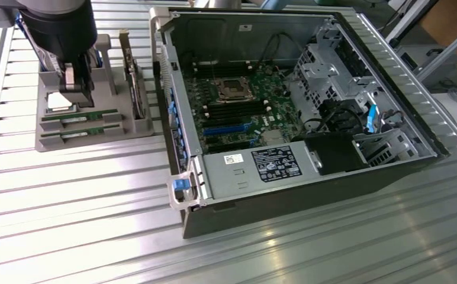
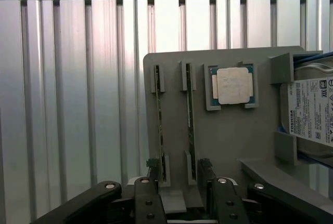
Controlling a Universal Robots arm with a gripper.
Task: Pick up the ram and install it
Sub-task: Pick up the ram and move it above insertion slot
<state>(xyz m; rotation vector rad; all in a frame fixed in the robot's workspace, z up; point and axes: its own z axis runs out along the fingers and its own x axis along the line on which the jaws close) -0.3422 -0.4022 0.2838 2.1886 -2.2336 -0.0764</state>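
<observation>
The arm [image 1: 55, 26] stands upright in the upper left of the exterior view, pointing straight down. The hand [image 1: 75, 96] is open (fingers [image 2: 204, 168] spread wide), low over two ram sticks [image 1: 86, 117]. They stand edgewise in a grey holder [image 1: 94, 145] on the surface [image 1: 79, 201], left of the case [image 1: 237, 216].

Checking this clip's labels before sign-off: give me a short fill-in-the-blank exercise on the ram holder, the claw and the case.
1. The grey holder carries ___ ram sticks standing on edge.
2. The claw is ___, gripping nothing.
3. The silver processor chip lies between the ram sticks and the ___.
4. The computer case stands toward the exterior view's ___ of the grey holder.
Missing words: two; open; hard drive; right.
</observation>
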